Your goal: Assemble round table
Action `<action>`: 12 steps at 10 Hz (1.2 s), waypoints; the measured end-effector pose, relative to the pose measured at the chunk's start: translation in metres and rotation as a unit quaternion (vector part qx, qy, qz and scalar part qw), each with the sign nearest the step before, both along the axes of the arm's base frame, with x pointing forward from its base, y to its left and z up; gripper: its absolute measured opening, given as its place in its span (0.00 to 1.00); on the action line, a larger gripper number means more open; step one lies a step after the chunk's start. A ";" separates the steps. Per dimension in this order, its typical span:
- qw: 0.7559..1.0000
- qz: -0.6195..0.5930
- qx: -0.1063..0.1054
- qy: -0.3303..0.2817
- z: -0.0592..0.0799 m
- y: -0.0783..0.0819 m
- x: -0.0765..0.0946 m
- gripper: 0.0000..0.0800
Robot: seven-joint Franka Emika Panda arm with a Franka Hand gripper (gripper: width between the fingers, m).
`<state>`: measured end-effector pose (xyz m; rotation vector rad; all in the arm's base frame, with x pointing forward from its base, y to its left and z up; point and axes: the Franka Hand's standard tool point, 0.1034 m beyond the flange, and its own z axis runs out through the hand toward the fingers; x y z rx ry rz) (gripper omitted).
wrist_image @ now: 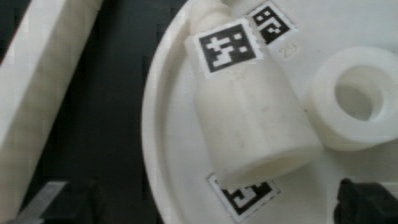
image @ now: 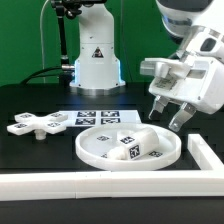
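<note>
Where the gripper (image: 165, 122) hangs: above the disc (image: 128, 146), over its rim on the exterior view's right, fingers pointing down.
gripper state: fingers (wrist_image: 43, 200) spread apart, nothing between them.
post (wrist_image: 249, 115): directly beneath the gripper, lying on its side inside the disc, just beside the raised hub ring (wrist_image: 365, 95); tags show on only one of its ends.
disc: flat on the black table (image: 40, 150), rim up.
cross-shaped piece (image: 38, 123): flat on the table, well apart from the gripper, toward the exterior view's left.
marker board (image: 95, 117): beyond the disc, apart from the gripper.
border rail (image: 100, 188): along the table's edge, its right-hand arm close beside the gripper.
</note>
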<state>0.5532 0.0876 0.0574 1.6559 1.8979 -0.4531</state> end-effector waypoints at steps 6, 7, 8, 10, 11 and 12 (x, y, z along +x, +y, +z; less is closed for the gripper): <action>0.990 0.008 -0.136 0.036 -0.010 -0.030 0.017 0.81; 0.990 0.008 -0.136 0.036 -0.010 -0.030 0.017 0.81; 0.990 0.008 -0.137 0.038 -0.012 -0.031 0.016 0.81; 0.989 0.006 -0.140 0.042 -0.019 -0.035 0.012 0.81; 0.989 0.005 -0.140 0.043 -0.022 -0.034 0.009 0.81; 0.989 0.008 -0.139 0.044 -0.024 -0.030 0.008 0.81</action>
